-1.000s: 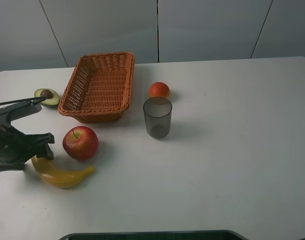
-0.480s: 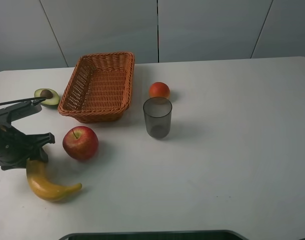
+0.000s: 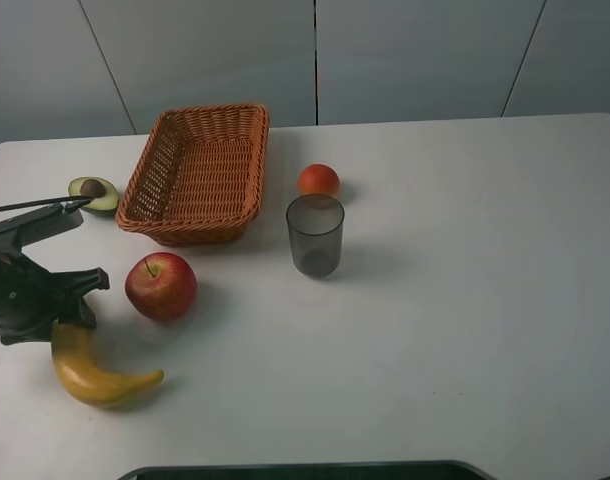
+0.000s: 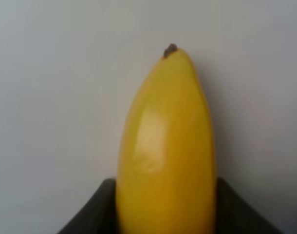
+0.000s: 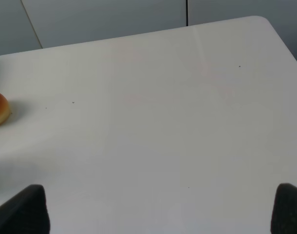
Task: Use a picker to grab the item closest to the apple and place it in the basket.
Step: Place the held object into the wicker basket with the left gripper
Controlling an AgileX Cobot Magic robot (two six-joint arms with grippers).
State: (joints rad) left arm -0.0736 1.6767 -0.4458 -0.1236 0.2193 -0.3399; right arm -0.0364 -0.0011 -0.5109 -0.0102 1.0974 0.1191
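Over at the left edge of the table (image 3: pixel 465 300), the left gripper (image 3: pixel 75 312) has its jaws closed on the banana (image 3: pixel 90 370). The wrist camera confirms it: the yellow fruit fills the view, with a dark finger (image 4: pixel 92 209) pressed against each flank and the little brown tip pointing away from the camera. From up high, the banana curves out from the gripper towards the front edge, its free end pointing right. I can't tell whether it rests on the surface or hangs just above it.

The red apple (image 3: pixel 161 285) sits just beside the gripper, a little further from the left edge. It's near the banana but not touching it. Behind the apple, towards the back edge, is the wicker basket (image 3: pixel 185 232), and there's nothing in it. A halved avocado (image 3: pixel 93 193) lies just outside the basket's left wall, close to the left edge.

Towards the middle of the table stands a smoky translucent cup (image 3: pixel 315 235), upright. An orange (image 3: pixel 319 180) sits just behind it, the two near each other but apart.

The right gripper (image 5: pixel 156 212) doesn't show in the high view. Its own camera has the two dark fingertips (image 5: pixel 22 209) spread wide, with bare white table between them. The orange peeks in at the border of that shot, well away from the fingers.
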